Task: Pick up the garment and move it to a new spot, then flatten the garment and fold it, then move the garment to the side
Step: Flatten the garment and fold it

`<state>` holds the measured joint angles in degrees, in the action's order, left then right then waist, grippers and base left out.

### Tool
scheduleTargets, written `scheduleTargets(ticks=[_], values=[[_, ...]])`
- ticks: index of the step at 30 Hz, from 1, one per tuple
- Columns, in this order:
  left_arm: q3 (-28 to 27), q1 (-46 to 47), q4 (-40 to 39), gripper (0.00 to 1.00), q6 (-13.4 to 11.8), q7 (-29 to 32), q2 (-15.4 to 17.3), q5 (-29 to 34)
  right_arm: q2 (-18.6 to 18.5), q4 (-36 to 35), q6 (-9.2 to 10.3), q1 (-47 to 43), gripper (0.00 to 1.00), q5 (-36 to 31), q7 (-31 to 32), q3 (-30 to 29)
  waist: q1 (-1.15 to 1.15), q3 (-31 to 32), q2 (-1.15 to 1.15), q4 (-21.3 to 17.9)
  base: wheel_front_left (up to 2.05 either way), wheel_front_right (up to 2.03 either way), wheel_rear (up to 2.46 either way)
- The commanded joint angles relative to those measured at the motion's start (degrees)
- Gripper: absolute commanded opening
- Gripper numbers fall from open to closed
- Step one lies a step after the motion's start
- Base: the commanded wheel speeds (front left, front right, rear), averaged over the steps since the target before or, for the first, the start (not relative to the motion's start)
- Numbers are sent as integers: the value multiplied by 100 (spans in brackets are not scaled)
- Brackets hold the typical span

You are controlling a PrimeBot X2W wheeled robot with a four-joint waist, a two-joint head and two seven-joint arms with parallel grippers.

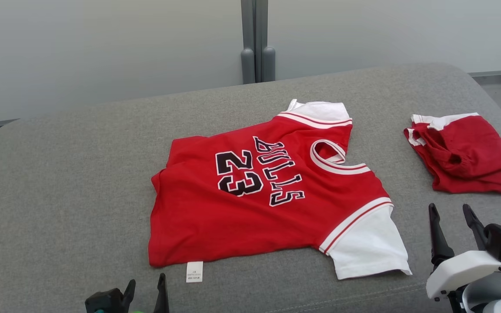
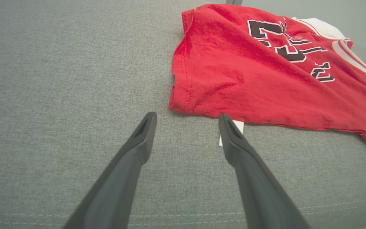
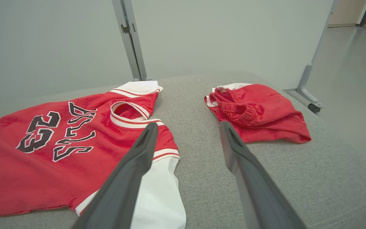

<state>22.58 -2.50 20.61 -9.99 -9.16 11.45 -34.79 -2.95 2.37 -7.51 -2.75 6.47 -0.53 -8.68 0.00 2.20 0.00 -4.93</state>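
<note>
Left pincer (image 1: 146,280), released and empty, hovers beside the care label (image 1: 194,271) of the red Bulls jersey (image 1: 250,208); right pincer (image 1: 449,208), likewise spread, hovers near its white sleeve (image 1: 368,248). Jersey lies flat on the grey cushion (image 1: 59,195), red shorts (image 1: 468,156) apart rightward.

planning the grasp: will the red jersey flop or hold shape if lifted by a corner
Likely floppy: the jersey lies limp with soft wrinkles. Probably light, being thin cloth. It may drag on the textured grey cushion.
</note>
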Motion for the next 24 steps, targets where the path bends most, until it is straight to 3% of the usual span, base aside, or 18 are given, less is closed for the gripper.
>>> scheduleTargets(ticks=[1, 24], values=[[-11, 111, 20, 100, 26, -7, 0, -28, -2, 29, 5, -14, 100, 27, 8, 9, 0, -22, 0, -27, 0, 0, 0], [-242, 1176, 1671, 100, 489, -212, -294, -499, -1, 651, 5, 416, 100, 47, -129, 335, 0, -554, 0, -327, 0, 0, 0]])
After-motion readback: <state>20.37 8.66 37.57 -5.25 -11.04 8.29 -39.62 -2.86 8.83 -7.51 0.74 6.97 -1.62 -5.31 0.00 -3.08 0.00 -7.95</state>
